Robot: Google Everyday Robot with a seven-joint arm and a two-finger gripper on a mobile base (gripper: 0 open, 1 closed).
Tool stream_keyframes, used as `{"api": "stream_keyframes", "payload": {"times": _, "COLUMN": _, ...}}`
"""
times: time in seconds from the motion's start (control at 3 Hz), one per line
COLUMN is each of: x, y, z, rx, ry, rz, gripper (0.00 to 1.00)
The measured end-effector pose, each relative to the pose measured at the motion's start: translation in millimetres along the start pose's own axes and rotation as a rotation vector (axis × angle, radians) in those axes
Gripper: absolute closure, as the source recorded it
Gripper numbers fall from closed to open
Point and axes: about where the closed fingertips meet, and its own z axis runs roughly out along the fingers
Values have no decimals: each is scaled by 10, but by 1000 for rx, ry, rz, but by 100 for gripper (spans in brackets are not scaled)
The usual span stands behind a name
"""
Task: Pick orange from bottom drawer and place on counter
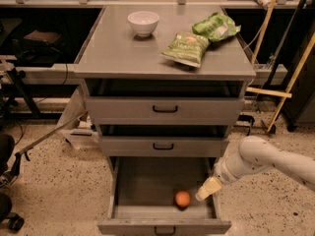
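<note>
Orange (182, 198) sits front right in the open bottom drawer (142, 185), gripper (208, 189) just beside it, open or closed I cannot tell. A sideways nudge could roll it away; the drawer's right wall could catch the gripper

Grey table (123, 48) and bottom drawer (142, 181); white bowl (143, 22); green bags (187, 48); orange (182, 198) orange; cream end effector (207, 189) in the drawer beside it; speckled beige floor (59, 181)
</note>
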Motion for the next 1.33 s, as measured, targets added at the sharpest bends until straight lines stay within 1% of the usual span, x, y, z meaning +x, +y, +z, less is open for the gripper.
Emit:
{"api": "stream_keyframes", "payload": {"times": 0.33, "x": 6, "y": -27, "z": 40, "rx": 1, "ry": -5, "rz": 4, "gripper": 0}}
{"api": "stream_keyframes", "payload": {"times": 0.67, "x": -10, "y": -78, "z": 216, "rx": 1, "ry": -12, "rz": 16, "gripper": 0}}
{"api": "stream_keyframes", "payload": {"times": 1.0, "x": -129, "y": -192, "z": 542, "rx": 50, "ry": -61, "rz": -4, "gripper": 0}}
{"api": "stream_keyframes", "payload": {"times": 1.33, "x": -318, "y": -319, "z": 689, "rx": 159, "ry": -122, "rz": -15, "gripper": 0}}
